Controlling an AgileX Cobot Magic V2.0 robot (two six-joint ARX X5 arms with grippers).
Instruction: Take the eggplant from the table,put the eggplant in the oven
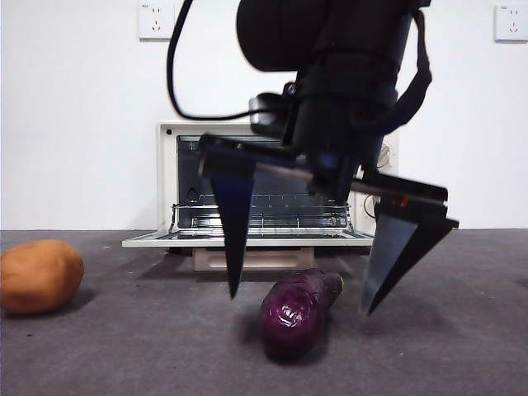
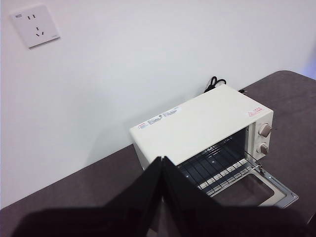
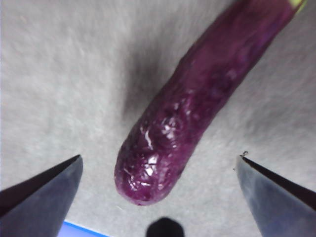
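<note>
Front view shows the right gripper [image 1: 297,304] hanging low over the eggplant [image 1: 295,313], its fingers [image 1: 232,223] spread wide, one tip at about 9 o'clock of the eggplant and the other at about 3 o'clock, both clear of it and just above the dark grey surface [image 1: 148,346]. The eggplant lies flat on that surface, its rounded end toward the camera and its stem end pointing back toward the oven [image 1: 169,177]. The oven's door is folded down open and its wire rack shows inside. An orange-brown potato [image 1: 40,275] rests well apart at 9 o'clock. Right wrist view looks straight down on the glossy purple eggplant between the two parted fingertips. Left wrist view has the left gripper [image 2: 162,163] raised, fingers pressed together on nothing, facing the oven's top.
</note>
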